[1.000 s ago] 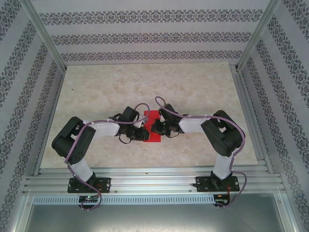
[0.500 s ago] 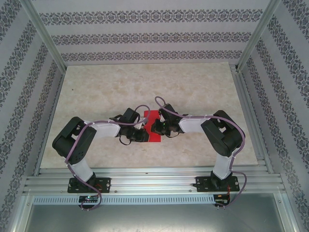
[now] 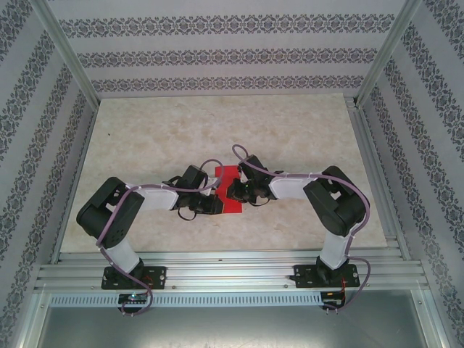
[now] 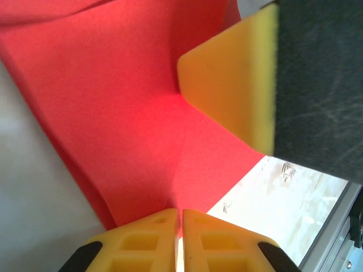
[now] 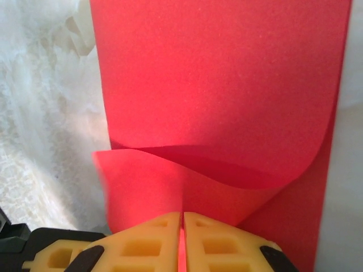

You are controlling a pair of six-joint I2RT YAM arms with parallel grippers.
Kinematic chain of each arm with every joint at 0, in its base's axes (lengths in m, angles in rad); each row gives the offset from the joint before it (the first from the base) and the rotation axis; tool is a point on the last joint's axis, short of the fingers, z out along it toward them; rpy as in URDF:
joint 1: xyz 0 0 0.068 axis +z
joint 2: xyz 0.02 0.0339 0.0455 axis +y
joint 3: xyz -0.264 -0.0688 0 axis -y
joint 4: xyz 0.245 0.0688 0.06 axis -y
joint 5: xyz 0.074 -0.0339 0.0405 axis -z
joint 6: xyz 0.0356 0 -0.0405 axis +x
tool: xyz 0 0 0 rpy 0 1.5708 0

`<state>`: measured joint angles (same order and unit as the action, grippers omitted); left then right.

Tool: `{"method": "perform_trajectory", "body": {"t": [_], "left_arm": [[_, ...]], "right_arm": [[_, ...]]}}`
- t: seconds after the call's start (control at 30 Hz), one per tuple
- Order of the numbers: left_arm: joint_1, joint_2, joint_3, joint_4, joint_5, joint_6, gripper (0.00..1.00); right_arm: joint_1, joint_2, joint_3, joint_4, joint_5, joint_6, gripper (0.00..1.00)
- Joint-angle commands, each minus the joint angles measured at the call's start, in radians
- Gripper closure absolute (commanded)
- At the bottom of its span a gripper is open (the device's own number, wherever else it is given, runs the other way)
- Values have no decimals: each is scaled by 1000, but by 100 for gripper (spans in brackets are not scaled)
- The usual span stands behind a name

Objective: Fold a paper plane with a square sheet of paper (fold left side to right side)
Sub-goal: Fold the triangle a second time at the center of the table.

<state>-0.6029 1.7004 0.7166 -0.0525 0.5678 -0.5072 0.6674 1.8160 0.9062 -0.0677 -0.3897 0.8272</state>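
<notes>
The paper lies near the middle of the surface, between the two arms. From above it is seen as a narrow red strip. Its long axis runs from 12 to 6 o'clock. No pointed nose can be made out, so the way it points cannot be told. In the right wrist view the paper is shown as a flat rectangular layer. A second layer is lifted off it and curled over in a soft, unpressed bend. In the left wrist view the paper is raised and bowed, with a faint crease running up from the pinch. The task is judged to be at an early to middle stage. The sheet has been narrowed by folding, but the side-to-side fold in hand is not yet laid flat or creased, and the dart shape is yet to be formed. The left end effector is closed on one edge of the paper, at about 8 o'clock of it from above. The right end effector is closed on the lifted layer, at about 3 o'clock. One of its fingers is seen against the paper in the left wrist view.
</notes>
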Motion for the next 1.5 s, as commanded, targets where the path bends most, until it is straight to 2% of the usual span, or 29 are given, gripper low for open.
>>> {"method": "perform_trajectory", "body": {"t": [0.0,0.37,0.73,1.47], "left_arm": [[-26,56,-57,-73,-39,-16,88],[-29,72,-42,-79,-50,-10,90],[-35,81,-29,-113,-82,6,91],[-35,96,-64,-94,-90,0,92]], "right_arm": [[16,-74,2,-17,14,-31,89],[64,-30,-19,29,13,29,89],[60,42,27,2,39,16,89],[-57,64,105,-140,134,-133,89]]}}
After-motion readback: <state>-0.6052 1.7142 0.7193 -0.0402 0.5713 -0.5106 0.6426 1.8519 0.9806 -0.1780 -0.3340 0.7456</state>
